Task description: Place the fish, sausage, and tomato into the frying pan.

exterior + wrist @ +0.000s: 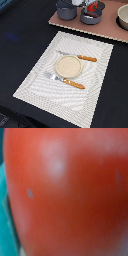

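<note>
The frying pan is a shallow blue-grey pan on the brown board at the top of the exterior view. The red-orange tomato hangs just over the pan's far side, with my gripper shut around it; only the dark fingers and a bit of white hand show at the frame's top edge. The tomato's glossy skin fills nearly the whole wrist view and hides the fingers there. The fish does not show in either view.
A taller blue-grey pot stands just to the exterior view's left of the pan. A beige bowl is at the right edge. On the striped placemat lie a beige plate, a knife and a fork.
</note>
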Robot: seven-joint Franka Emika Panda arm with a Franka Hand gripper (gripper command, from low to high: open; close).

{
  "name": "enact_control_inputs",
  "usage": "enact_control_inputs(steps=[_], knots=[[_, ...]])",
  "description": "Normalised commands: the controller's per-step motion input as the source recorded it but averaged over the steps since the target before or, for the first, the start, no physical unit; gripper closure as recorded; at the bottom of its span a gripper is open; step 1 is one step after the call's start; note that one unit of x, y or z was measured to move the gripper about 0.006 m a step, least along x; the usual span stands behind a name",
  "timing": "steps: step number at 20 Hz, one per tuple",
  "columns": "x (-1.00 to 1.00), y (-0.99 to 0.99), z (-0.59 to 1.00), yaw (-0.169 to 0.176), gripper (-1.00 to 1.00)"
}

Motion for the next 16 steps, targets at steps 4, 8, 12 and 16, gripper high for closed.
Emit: enact_control_inputs(steps=[4, 8, 12, 16], knots=[[0.23, 0.23, 1.00, -0.010, -1.00], [0.16, 0.17, 1.00, 0.000, -1.00], [0.12, 0.09, 0.97, 0.006, -1.00], [0.00, 0.00, 0.04, 0.000, -1.00]])
